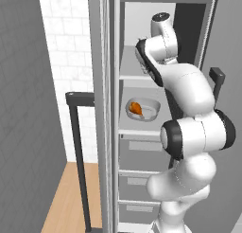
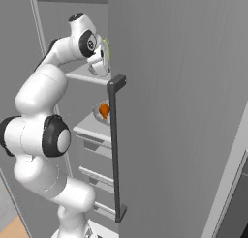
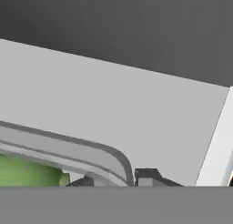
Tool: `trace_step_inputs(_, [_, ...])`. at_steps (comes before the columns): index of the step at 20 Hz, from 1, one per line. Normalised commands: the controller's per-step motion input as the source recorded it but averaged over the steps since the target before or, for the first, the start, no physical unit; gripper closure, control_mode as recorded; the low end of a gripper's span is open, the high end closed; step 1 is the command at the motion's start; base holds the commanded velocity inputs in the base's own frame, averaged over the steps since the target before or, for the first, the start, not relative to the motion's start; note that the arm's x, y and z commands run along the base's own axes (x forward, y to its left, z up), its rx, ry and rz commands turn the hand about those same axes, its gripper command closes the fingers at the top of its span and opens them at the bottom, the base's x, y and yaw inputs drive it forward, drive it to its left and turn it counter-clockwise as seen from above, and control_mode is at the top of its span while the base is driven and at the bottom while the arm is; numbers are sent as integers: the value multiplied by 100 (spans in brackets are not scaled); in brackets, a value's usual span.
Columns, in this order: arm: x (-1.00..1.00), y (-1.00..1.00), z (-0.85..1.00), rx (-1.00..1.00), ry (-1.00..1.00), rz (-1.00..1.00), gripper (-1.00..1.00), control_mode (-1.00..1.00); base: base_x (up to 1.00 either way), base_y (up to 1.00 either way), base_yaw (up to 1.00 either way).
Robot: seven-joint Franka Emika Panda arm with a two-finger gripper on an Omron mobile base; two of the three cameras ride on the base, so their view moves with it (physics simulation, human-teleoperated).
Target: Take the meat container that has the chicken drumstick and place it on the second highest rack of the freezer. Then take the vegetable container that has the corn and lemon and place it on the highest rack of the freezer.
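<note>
The freezer [image 1: 111,132] stands open with my arm reaching into its top. In the hand view my gripper [image 3: 113,180] is shut on the rim of the vegetable container [image 3: 68,148], just above the pale highest rack [image 3: 113,100]. The corn [image 3: 27,173] shows as green husk inside the tray; the lemon is hidden. From the right base view the gripper [image 2: 99,60] sits over the highest rack [image 2: 82,76]. One shelf down, the meat container [image 1: 147,109] with the chicken drumstick [image 1: 135,108] rests on the second highest rack [image 1: 137,131].
Grey drawers [image 1: 142,156] fill the freezer below the shelves. The open freezer door [image 2: 184,111] with its dark bar handle [image 2: 115,150] stands close on the right of the arm. A second dark handle [image 1: 78,156] stands at the left, over wooden floor [image 1: 66,199].
</note>
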Motion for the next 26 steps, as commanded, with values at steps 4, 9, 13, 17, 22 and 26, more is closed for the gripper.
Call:
trace_step_inputs(4, [86,-16,-27,-6,1,0,100,-100,0,0,0])
trace_step_inputs(9, [-9,0,-34,-9,-17,0,-100,-100,0,0,0])
trace_step_inputs(13, [-94,0,-27,-12,-45,0,-100,-100,0,0,0])
trace_step_inputs(17, [-100,17,-2,-4,-57,-1,-100,-100,0,0,0])
trace_step_inputs(22, [-100,54,-2,0,-37,-1,-100,-100,0,0,0])
trace_step_inputs(26, [-100,59,-51,0,-9,0,-100,-100,0,0,0])
